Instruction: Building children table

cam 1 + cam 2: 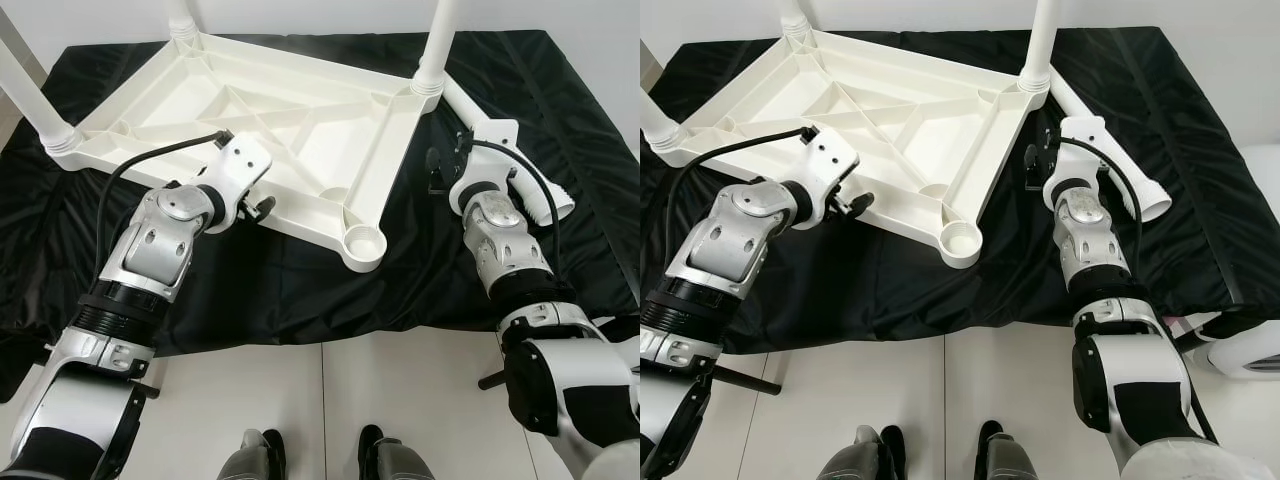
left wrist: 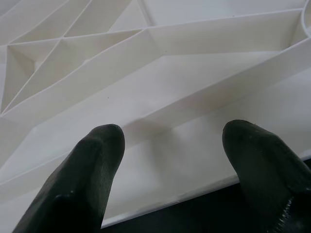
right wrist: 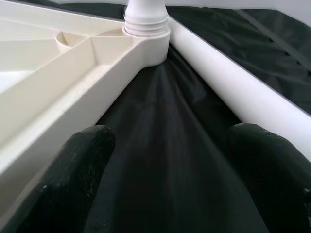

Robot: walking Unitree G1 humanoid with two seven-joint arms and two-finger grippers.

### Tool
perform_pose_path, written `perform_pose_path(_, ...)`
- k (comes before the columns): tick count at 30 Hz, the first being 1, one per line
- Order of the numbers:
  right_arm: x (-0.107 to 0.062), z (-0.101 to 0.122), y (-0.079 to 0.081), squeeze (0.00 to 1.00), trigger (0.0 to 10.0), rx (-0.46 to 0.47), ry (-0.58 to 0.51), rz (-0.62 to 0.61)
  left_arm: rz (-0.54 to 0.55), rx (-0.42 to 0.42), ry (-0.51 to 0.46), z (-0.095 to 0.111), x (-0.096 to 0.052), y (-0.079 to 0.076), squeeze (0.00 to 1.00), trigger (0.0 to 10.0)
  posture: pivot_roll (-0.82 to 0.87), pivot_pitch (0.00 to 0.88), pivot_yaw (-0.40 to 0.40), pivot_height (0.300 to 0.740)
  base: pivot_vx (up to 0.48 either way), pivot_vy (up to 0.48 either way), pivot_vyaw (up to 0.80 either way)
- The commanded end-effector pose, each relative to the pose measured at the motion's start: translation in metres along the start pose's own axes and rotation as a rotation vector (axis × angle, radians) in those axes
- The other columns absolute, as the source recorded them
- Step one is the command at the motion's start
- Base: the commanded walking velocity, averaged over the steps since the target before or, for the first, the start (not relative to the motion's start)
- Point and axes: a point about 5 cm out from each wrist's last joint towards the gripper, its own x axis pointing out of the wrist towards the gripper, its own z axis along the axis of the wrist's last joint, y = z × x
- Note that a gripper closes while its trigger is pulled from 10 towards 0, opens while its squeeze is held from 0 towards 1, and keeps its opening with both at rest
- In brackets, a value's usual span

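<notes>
Lying just beside the spread right gripper (image 3: 165,170), the loose leg (image 3: 243,92) was judged best pinched mid-shaft, while the spread left gripper (image 2: 170,160) straddled the upturned tabletop (image 1: 290,120) edge near the empty socket (image 1: 364,240).

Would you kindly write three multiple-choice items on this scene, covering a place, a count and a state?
1. Where does the loose white plastic leg lie?
A. On the black cloth beside the right gripper
B. On the tiled floor
C. Inside the tabletop

2. How many legs stand fitted in the upturned white plastic tabletop?
A. One
B. Three
C. Four

3. How is the left gripper?
A. Shut on a leg
B. Open at the tabletop's edge
C. Hanging idle

Answers: 1 A, the leg rests on the black cloth by the right gripper; 2 B, three stand upright and one corner socket is empty; 3 B, its fingers are spread.
</notes>
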Motion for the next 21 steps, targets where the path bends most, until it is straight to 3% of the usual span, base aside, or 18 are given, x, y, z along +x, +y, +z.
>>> perform_pose_path(1,0.001,-0.007,0.004,0.00,10.0,0.003,0.030,-0.011,0.048,0.000,0.073,-0.015,-0.002,0.002,0.00,10.0,0.03,0.370,0.058,0.740,0.000,0.000,0.00)
perform_pose_path(9,0.002,-0.013,0.010,0.00,10.0,0.003,0.081,-0.017,0.023,0.003,0.075,-0.013,-0.008,-0.002,0.00,10.0,0.05,0.390,0.056,0.740,0.000,0.000,0.00)
perform_pose_path(19,0.004,-0.016,0.027,0.00,10.0,0.020,0.138,0.048,-0.048,0.012,0.072,-0.011,-0.020,-0.022,0.00,10.0,0.09,0.409,0.049,0.740,0.000,0.000,0.00)
perform_pose_path(20,0.005,-0.013,0.039,0.00,10.0,0.025,0.147,0.123,-0.078,0.006,0.064,-0.009,-0.023,-0.031,0.00,10.0,0.10,0.410,0.045,0.740,0.000,0.000,0.00)
perform_pose_path(21,0.005,-0.013,0.039,0.00,10.0,0.025,0.147,0.123,-0.078,0.006,0.064,-0.009,-0.023,-0.031,0.00,10.0,0.10,0.410,0.045,0.740,0.000,0.000,0.00)
